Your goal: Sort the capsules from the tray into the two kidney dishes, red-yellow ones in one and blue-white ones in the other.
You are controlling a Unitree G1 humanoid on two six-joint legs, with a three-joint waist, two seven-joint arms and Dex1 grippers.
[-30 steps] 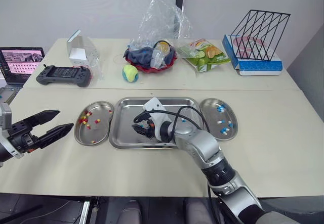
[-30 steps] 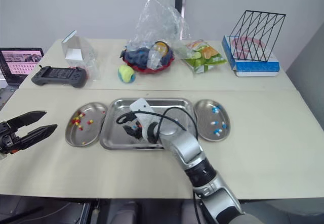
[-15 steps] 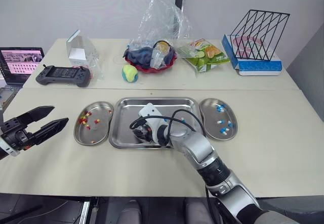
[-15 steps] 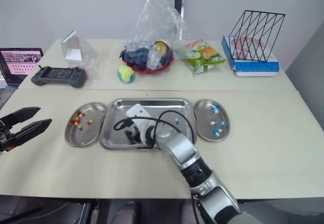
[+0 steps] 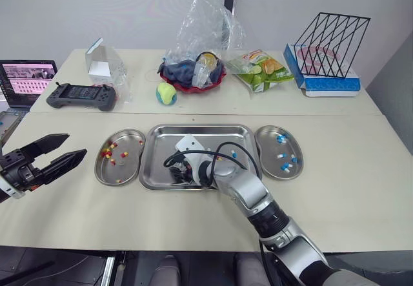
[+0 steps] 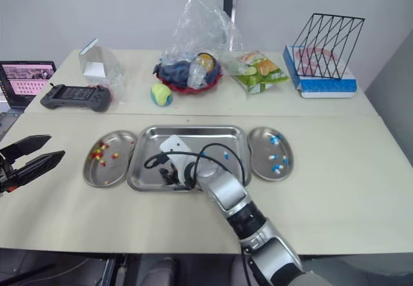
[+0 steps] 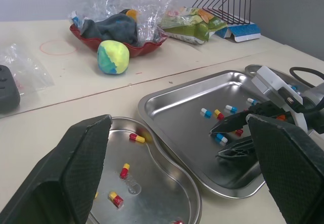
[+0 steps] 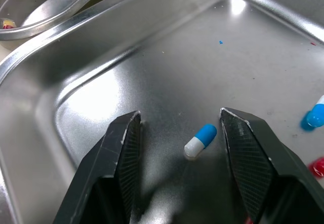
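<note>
As its fingers (image 8: 121, 153) gape, the right end effector (image 8: 179, 115) straddles a glossy blue-white capsule (image 8: 200, 141).

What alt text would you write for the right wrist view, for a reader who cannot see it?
The open right gripper hovers over the steel tray, a blue-white capsule lying between its black fingers. A kidney dish sits beyond the tray's edge.
</note>
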